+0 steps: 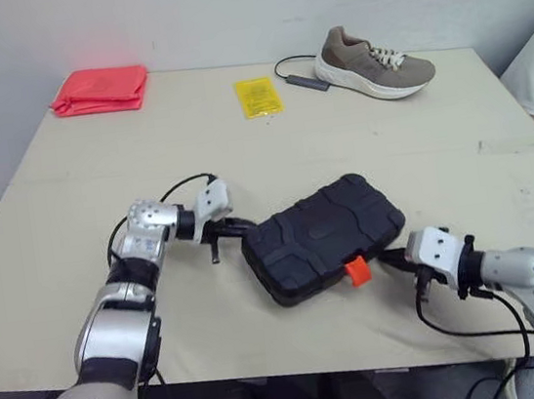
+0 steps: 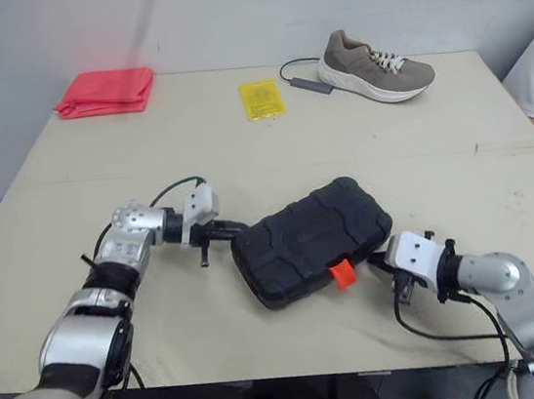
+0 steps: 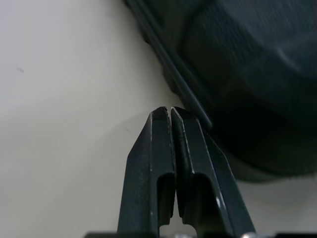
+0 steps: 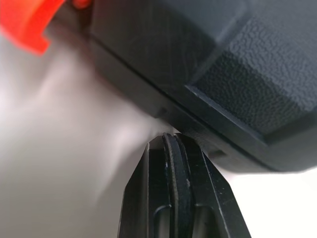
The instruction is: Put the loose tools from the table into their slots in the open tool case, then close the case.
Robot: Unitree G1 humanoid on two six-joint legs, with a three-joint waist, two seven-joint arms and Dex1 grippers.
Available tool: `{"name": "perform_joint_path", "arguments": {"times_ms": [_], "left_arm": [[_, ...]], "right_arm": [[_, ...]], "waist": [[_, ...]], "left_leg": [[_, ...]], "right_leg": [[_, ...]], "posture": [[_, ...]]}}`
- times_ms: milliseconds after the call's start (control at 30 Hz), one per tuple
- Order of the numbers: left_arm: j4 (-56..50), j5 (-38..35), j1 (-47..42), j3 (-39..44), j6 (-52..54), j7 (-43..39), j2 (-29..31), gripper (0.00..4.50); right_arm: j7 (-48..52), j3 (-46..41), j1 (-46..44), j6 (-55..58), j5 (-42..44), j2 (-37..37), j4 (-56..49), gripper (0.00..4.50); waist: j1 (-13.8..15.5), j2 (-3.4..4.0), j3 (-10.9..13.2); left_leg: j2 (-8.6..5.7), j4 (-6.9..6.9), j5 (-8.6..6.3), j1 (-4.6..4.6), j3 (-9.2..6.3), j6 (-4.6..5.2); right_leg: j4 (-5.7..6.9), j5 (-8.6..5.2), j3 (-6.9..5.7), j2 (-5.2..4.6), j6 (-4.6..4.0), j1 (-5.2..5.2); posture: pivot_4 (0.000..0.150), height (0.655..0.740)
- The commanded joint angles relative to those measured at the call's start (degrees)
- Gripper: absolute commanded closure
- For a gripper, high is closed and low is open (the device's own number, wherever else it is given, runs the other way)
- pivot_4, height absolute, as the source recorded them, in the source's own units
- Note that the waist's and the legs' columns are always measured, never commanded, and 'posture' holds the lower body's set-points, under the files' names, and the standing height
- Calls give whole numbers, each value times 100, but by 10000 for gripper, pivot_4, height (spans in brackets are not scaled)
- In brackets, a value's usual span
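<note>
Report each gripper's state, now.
Left gripper: jaws shut, holding nothing, beside the closed tool case.
Right gripper: jaws shut, holding nothing, tips at the case's edge.

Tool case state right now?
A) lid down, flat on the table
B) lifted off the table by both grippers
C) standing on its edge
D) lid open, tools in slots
A: the black tool case lies flat on the table with its lid down and the orange latch on its near edge. The left gripper and right gripper are at opposite ends, both shut.
</note>
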Motion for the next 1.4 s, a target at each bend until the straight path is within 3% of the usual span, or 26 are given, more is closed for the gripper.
{"name": "perform_joint_path", "arguments": {"times_ms": [33,267,467,633,767,1000,1167,1400], "left_arm": [[-1315,-347,559,40,587,-187,151,44185],[-2855,-843,1445,514,1335,414,389,44185],[-3281,-1739,1441,1093,1295,156,511,44185],[-3664,-1895,1169,732,1468,29,281,44185],[-3760,-1602,925,125,1425,177,-255,44185],[-3130,-987,392,-636,1142,744,-1205,44185],[-2583,-540,97,-993,763,988,-1551,44185],[-2141,35,99,-1255,897,1458,-1535,44185]], "right_arm": [[-77,112,-368,-227,-370,53,779,45000],[-55,80,-660,-550,-393,141,1236,45000],[-309,-788,367,-609,211,180,457,45000],[-630,-1609,1247,-308,908,525,-672,45000],[-651,-1941,1769,51,1294,577,-1854,45000],[-873,-1718,1679,1222,1808,532,-3245,45000],[-1269,-1152,1278,1919,1505,599,-3718,45000],[-1470,-770,1081,2280,1134,545,-3771,45000]], "waist": [[-4,0,0],[14,0,0],[86,5,-2],[109,18,1],[133,40,1],[75,39,2],[42,39,2],[51,39,1]], "left_leg": [[0,0,0,-1,0,0],[1,4,1,0,-1,1],[-4,1,0,-8,-11,1],[-8,1,1,-8,-7,2],[-9,0,0,-8,-7,2],[-6,-1,2,-4,-5,-1],[-5,-4,1,-8,-5,1],[-8,-3,-2,-12,-11,5]], "right_leg": [[2,0,2,-2,0,0],[6,0,6,-12,0,1],[3,0,-4,-22,0,3],[2,0,-2,-16,1,3],[-1,0,2,-8,1,3],[-1,0,9,6,1,2],[-5,0,9,5,-1,-4],[-11,-1,1,-2,-1,-1]], "posture": [[1500,7400],[1500,7400],[1500,7400],[1500,7400],[1500,7400],[1500,7400],[1500,7400],[1500,7400]]}}
